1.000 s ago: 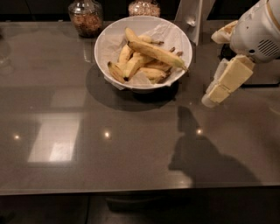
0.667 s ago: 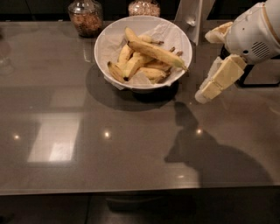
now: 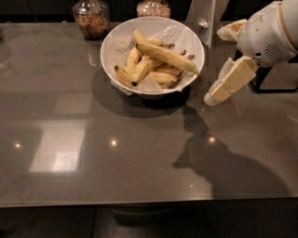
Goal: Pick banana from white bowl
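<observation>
The white bowl point(image 3: 110, 45) stands at the back middle of the dark table, lined with crumpled white paper and holding several bananas. The banana point(image 3: 167, 56), the longest and nearly straight, lies on top of the others, its pointed end over the bowl's right rim. My gripper point(image 3: 215, 65) hangs to the right of the bowl, a little above the table, apart from the banana. It looks open and empty, with one cream finger point(image 3: 227, 84) slanting down-left and the other point(image 3: 231, 29) higher up.
Two glass jars with brown contents point(image 3: 91, 17) point(image 3: 152, 8) stand behind the bowl. A white upright piece point(image 3: 205, 14) rises behind the bowl's right side. A dark frame point(image 3: 274, 81) sits at the right edge. My arm's shadow point(image 3: 219, 162) falls on the table.
My gripper has moved left, closer to the bowl's right rim. The bowl and the bananas have not moved.
</observation>
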Available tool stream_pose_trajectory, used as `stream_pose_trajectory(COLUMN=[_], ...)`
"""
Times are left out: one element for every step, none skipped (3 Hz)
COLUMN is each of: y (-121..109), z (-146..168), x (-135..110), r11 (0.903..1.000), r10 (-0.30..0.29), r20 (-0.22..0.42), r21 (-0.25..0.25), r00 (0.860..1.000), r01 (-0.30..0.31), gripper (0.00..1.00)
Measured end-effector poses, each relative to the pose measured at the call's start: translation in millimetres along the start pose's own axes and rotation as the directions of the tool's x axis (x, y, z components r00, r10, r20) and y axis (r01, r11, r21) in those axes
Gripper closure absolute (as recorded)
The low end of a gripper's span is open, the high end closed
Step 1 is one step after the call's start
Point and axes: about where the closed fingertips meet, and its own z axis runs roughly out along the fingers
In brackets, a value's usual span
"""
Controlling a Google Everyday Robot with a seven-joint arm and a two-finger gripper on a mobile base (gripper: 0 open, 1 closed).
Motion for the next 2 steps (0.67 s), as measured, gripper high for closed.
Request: stream_pose_trajectory(y=[-16, -29], z=[14, 32], x=[-18, -35], r11=[0.9975, 0.9942], r10=[-0.054, -0.094], r20=[0.082, 0.145], r21=[0.049, 0.066], r00=[0.995, 0.985], r01=[0.050, 0.085], gripper=[0.00, 0.09])
